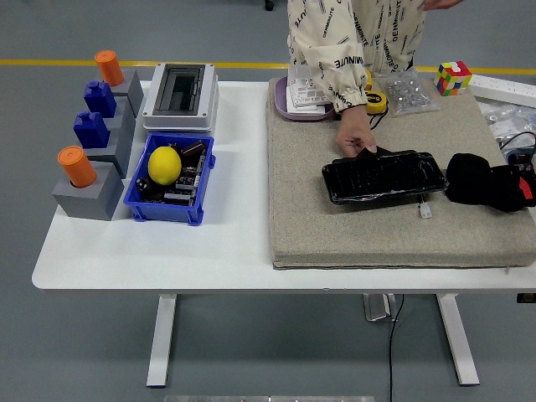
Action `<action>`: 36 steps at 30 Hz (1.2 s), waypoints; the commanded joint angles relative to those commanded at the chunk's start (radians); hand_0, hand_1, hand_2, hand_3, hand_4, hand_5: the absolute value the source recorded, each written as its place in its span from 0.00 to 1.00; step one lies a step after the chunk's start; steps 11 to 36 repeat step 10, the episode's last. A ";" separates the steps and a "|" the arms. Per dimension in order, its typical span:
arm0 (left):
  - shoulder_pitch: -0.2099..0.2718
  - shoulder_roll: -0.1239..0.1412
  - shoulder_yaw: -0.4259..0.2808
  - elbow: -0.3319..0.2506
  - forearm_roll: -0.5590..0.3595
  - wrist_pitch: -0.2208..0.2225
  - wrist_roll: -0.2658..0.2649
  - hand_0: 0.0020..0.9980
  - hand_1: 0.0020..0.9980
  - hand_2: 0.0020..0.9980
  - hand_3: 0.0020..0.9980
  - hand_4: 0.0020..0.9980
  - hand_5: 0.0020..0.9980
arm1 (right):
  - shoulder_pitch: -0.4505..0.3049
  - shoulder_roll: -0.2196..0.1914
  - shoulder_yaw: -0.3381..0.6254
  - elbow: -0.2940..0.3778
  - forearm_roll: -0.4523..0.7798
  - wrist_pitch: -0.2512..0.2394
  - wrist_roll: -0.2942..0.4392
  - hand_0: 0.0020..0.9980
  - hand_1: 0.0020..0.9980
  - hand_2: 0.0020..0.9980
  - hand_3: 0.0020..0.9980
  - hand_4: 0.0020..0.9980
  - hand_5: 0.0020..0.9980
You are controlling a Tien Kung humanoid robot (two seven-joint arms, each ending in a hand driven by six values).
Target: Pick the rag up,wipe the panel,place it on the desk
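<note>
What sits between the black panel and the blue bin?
In the head view, only bare tan mat and white table separate the black panel from the blue bin.

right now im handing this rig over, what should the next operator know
Left hand: not in view. Right hand: not in view; whether it grips anything cannot be told.
Black panel: flat on the tan mat, a person's hand holding its far left corner.
Done: nothing visibly wiped.
Left: lift the rag, wipe the panel, set the rag on the desk.
</note>
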 joint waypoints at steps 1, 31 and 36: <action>0.001 0.000 0.000 0.000 0.000 0.000 0.000 0.65 0.70 0.75 0.57 0.60 0.48 | 0.003 -0.005 0.002 -0.005 -0.039 0.003 -0.006 0.56 0.59 0.68 0.57 1.00 0.53; 0.002 -0.005 -0.007 0.000 -0.002 0.001 -0.001 0.65 0.70 0.75 0.57 0.60 0.48 | 0.026 -0.038 0.025 -0.024 -0.416 0.027 -0.046 0.56 0.60 0.67 0.57 1.00 0.53; 0.002 -0.005 -0.007 0.000 -0.002 0.001 -0.001 0.65 0.70 0.75 0.57 0.60 0.48 | 0.026 -0.038 0.025 -0.024 -0.416 0.027 -0.046 0.56 0.60 0.67 0.57 1.00 0.53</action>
